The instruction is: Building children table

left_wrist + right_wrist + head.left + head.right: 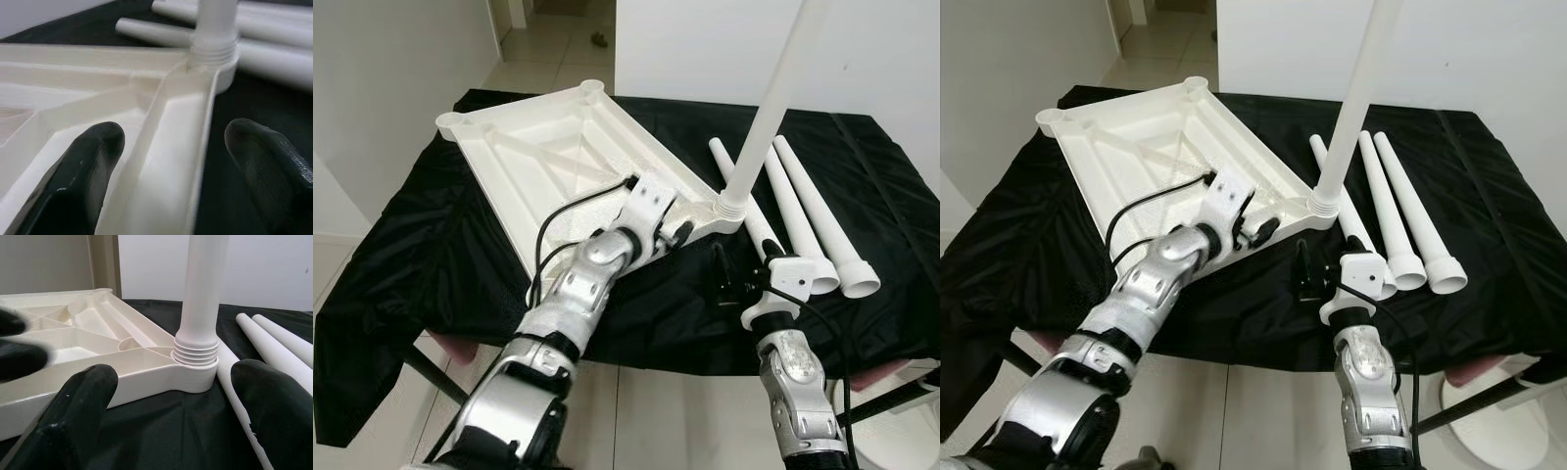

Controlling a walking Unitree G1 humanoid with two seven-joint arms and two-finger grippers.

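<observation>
The white tabletop (558, 162) lies upside down on the black cloth (862, 166), one leg (773, 108) standing in its near right corner. The left gripper (161, 181), fingers wide, straddles the near rim. The right gripper (171, 411) hovers spread, facing the threaded joint. Three loose legs (813, 215) lie right.

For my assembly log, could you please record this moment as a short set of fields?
surface: black-covered table
tabletop: white plastic tabletop, upside down
fitted leg: one white leg upright in the near corner socket
loose legs: three, lying beside that corner
left gripper: open, straddling the tabletop's edge rib
right gripper: open, facing the socket, touching nothing
</observation>
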